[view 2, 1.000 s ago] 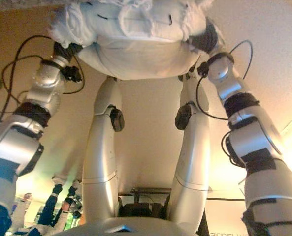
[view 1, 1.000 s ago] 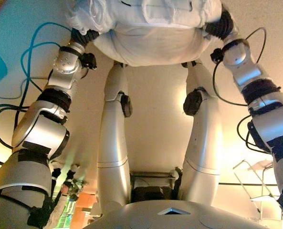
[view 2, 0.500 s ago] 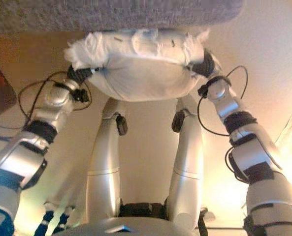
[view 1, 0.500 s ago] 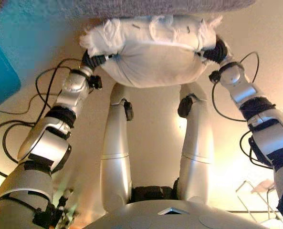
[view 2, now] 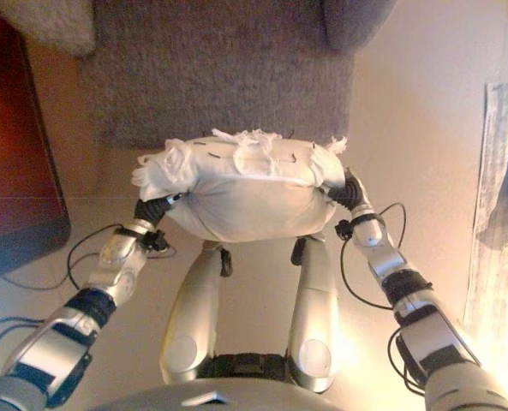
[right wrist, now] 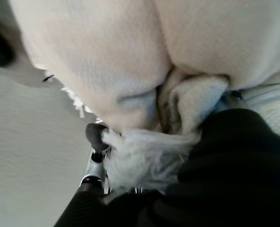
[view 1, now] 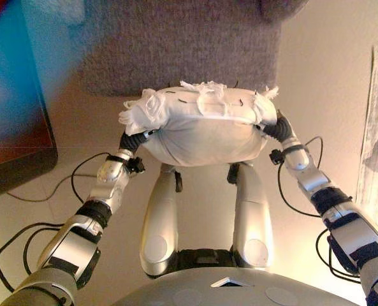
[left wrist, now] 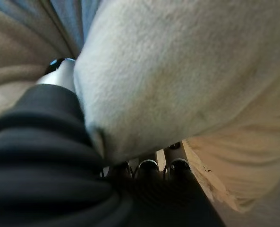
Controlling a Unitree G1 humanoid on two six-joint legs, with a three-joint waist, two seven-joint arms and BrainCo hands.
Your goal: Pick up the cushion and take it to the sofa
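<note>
The left hand and right hand were buried in opposite ends of the white cushion, carried between them at chest height over the floor; whether the fingers were clenched or merely pressing could not be told, since cloth hid them; a second before, the head views showed only floor and cushion, whereas now the grey sofa filled the top of the picture with the cushion's far edge just short of its seat, so the carry looked nearly finished and a release seemed due; a dark cabinet stood to the left; only the left wrist view showed a few dark fingertips under the fabric.
</note>
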